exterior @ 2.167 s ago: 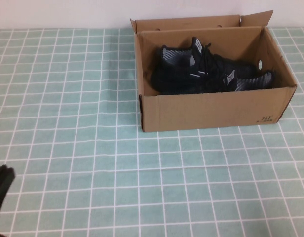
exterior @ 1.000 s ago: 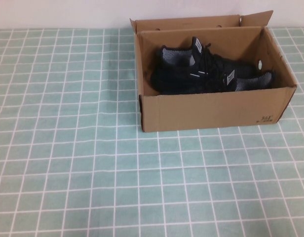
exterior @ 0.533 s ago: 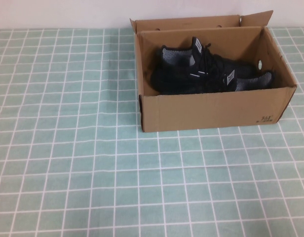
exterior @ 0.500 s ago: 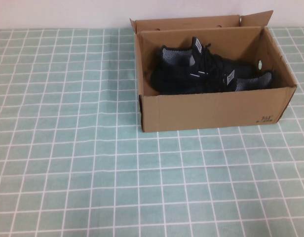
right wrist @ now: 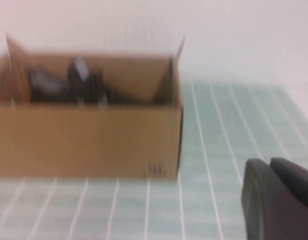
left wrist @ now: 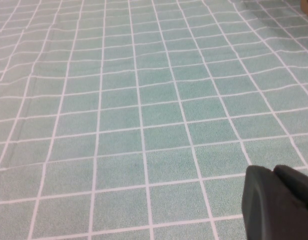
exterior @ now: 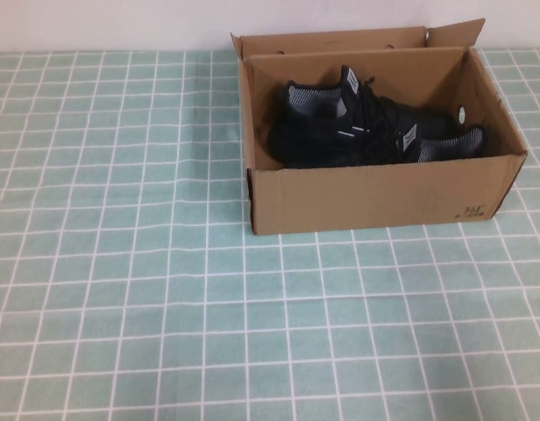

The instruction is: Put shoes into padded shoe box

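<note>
A: What has changed in the last couple of seconds?

B: A dark arm tip that showed at the near left edge of the high view is gone. Neither arm is in that view now. Nothing else has shifted.

A: And the shoes (exterior: 371,127)?

B: Both lie inside the box (exterior: 375,197), side by side and heel to toe, below the rim. The flaps stand open. The box sits toward the far right of the worktop (exterior: 121,263).

A: So where does that leave the task?

B: I'd judge it done, or as good as done. Both arms look pulled back, and nothing is left outside the box.

A: The pincers?

B: The left pincer (left wrist: 279,205) hangs low over bare cloth, well apart from the box, closed and holding nothing. The right pincer (right wrist: 276,200) is also closed and empty, well back from the box, facing its front wall.

A: The surface?

B: A pale green cloth with a white grid, slightly rippled in places. It looks soft and flat enough.

A: The room?

B: Only a plain pale wall behind the worktop.
</note>
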### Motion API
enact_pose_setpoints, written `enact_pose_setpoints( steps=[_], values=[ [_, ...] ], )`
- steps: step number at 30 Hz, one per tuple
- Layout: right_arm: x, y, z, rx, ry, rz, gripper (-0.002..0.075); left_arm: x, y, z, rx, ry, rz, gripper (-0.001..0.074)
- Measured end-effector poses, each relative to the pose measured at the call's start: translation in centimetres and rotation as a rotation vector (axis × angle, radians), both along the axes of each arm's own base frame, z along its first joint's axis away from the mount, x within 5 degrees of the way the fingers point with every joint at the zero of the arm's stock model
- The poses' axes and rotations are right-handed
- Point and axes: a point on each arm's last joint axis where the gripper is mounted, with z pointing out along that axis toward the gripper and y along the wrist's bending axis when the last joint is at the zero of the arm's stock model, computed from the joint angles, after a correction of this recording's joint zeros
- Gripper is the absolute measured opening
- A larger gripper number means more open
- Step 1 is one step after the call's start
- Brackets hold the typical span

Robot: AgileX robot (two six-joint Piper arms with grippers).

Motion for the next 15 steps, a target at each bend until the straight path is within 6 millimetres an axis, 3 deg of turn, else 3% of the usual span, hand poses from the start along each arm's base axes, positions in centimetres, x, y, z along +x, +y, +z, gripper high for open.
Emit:
enact_pose_setpoints(
  steps=[4, 11, 15],
  values=[
    [0.6, 0.4, -1.6, 0.059, -0.048, -0.010, -0.0007, 0.0, 0.0, 0.0, 0.000, 0.002, 0.000, -0.0004],
    [1.7, 0.0, -7.3, 0.078, 0.119, -0.113, -0.0007, 0.0, 0.0, 0.0, 0.000, 0.002, 0.000, -0.0004],
    [1.7, -0.3, -8.1, -0.006, 0.207, -0.154, -0.0007, 0.0, 0.0, 0.0, 0.000, 0.002, 0.000, -0.0004]
  ],
)
